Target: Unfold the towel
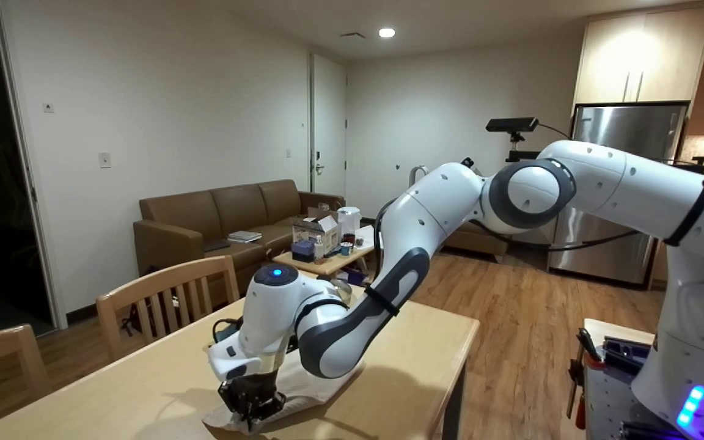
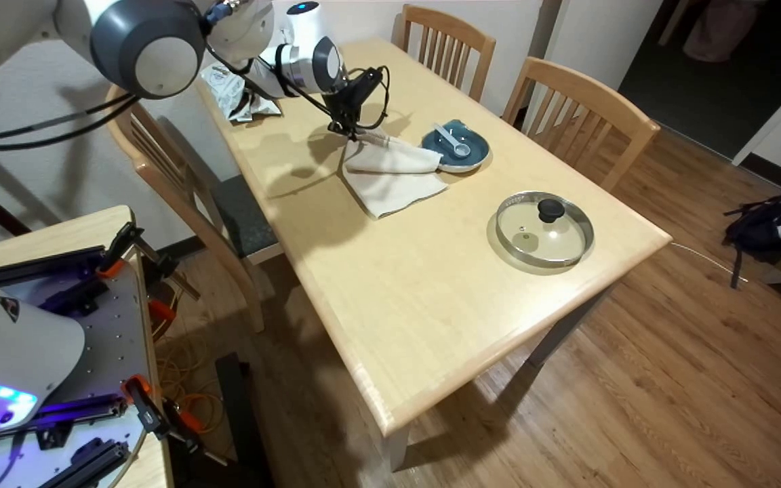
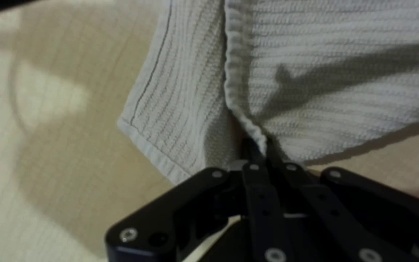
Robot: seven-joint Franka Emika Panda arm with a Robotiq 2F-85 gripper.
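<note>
The towel (image 2: 390, 157) lies doubled over on the table (image 2: 397, 291), and I judge the step in hand to be the release of its upper layer. My tool (image 3: 262, 153) is pressed together with that layer's hem running in between its tips, so I read it as pinching the towel by this edge, low over the table; how deep the cloth sits, and whether the lower layer is caught too, I cannot tell. To one side of the hem, a strip of the lower layer lies uncovered; to the other spreads the upper layer. Next I should open my gripper and let the hem go, then rise gently. A slow retreat ought to suit such floppy cloth; a sharp tug could drag the whole towel along or let the hem slip. Because the dish (image 2: 477, 146) with its spoon (image 2: 453, 140) sits right by the towel's end away from my tool in an exterior view, touching or nearly so, my tool must not sweep it. The lid (image 2: 548, 232) lies well apart.
</note>
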